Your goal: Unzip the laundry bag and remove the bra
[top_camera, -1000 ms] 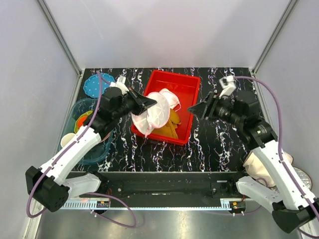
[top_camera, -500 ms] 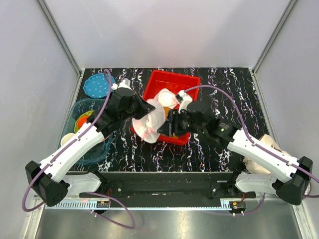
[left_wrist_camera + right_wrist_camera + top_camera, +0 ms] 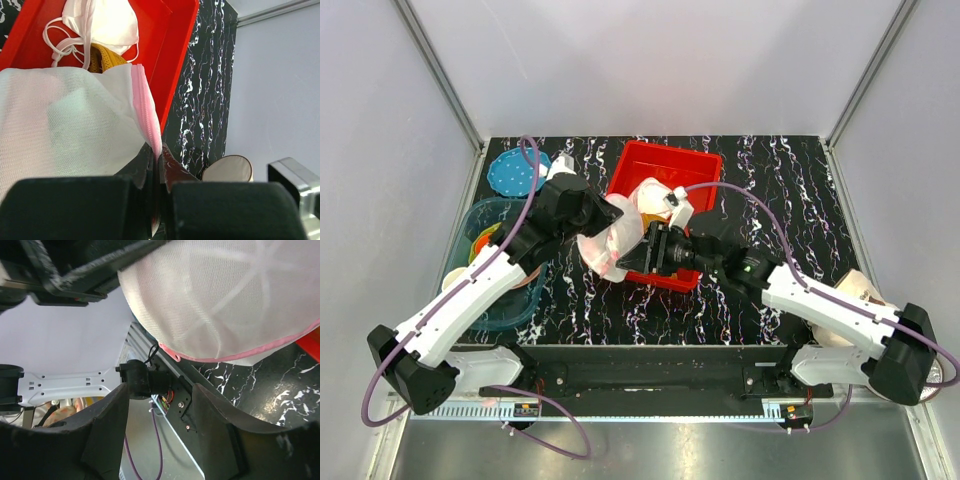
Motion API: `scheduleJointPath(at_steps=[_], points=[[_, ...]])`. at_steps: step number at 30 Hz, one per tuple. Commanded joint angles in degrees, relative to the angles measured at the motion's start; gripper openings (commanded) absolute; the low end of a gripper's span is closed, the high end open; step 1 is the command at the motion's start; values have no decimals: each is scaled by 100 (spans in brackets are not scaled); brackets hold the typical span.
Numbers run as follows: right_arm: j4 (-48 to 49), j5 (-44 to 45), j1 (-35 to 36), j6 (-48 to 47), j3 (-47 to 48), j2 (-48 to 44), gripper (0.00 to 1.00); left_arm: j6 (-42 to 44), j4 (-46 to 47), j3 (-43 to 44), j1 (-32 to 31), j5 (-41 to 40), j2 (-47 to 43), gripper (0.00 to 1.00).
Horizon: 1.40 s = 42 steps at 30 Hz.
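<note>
The laundry bag (image 3: 604,244), white mesh with pink zipper edging, hangs over the near left corner of the red bin (image 3: 696,172). My left gripper (image 3: 613,212) is shut on its rim, and the pink zipper edge (image 3: 145,107) runs down into the closed jaws (image 3: 157,152). My right gripper (image 3: 638,258) is open just right of the hanging bag, not touching it. In the right wrist view the bag (image 3: 225,295) bulges above the spread fingers (image 3: 107,425), its pink seam (image 3: 235,356) just past the tips. The bra is hidden; only pale shapes show through the mesh.
In the red bin (image 3: 175,45) lie a white strapped piece (image 3: 107,22) and a mustard-yellow cloth (image 3: 102,57). A clear blue tub (image 3: 485,265) and a blue dotted lid (image 3: 513,170) sit left. A beige bowl (image 3: 850,300) stands at the right.
My right arm swung from the table's right side across to the hanging bag, still open. The left gripper drew the bag slightly left and toward me.
</note>
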Motion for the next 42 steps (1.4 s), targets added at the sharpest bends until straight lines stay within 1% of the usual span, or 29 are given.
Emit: scheduleJointPath(at_steps=[1,6,8,11,17,20,25,28,36,42], points=[[967,-293,95,267,-107,132,61,59,-12,442,-41,-410,-66,0],[1099,-302,104,188,-160,228,61,155,-65,487,-50,-551,-128,0],[1178,-267,104,21,-247,237,62,200,-65,495,-50,-568,-180,0],[1521,-153,121,-93,-511,132,62,191,-91,574,-41,-542,-216,0],[1969,-47,192,-392,-783,149,62,43,-486,1189,-41,-95,214,0],[2224,23,253,-463,-916,132,62,-133,-513,1260,-41,169,285,0],[2479,278,315,-594,-1065,-43,62,-248,-522,1243,-41,222,268,0],[2479,445,315,-673,-1031,-53,62,-310,-566,1234,-41,240,268,0],[2839,419,315,-814,-899,229,63,-494,-724,1199,-41,205,241,0],[2892,515,315,-998,-741,290,62,-530,-768,1207,-41,196,224,0]])
